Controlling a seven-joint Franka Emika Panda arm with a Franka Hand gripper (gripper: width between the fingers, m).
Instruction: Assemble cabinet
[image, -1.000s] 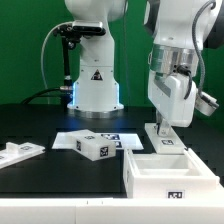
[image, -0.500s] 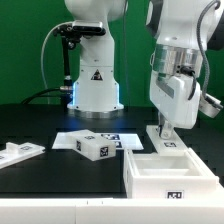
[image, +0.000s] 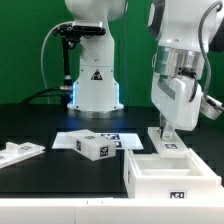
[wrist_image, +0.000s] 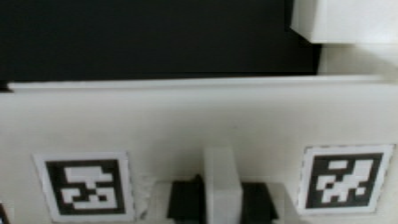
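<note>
**Loose parts, one gripped**

Gripper (image: 166, 128): closed tight, pads pinching a thin rib of the panel (wrist_image: 178, 120).
Panel: tagged, just behind the box (image: 150, 182), at the exterior view's right.
Block (image: 94, 146): mid-table, by the marker board (image: 122, 134).
Flat piece (image: 20, 152): the exterior view's far left.

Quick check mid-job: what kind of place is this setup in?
Likely a robotics lab bench: a black table, a green backdrop, a white robot base and tagged cabinet parts.
</note>
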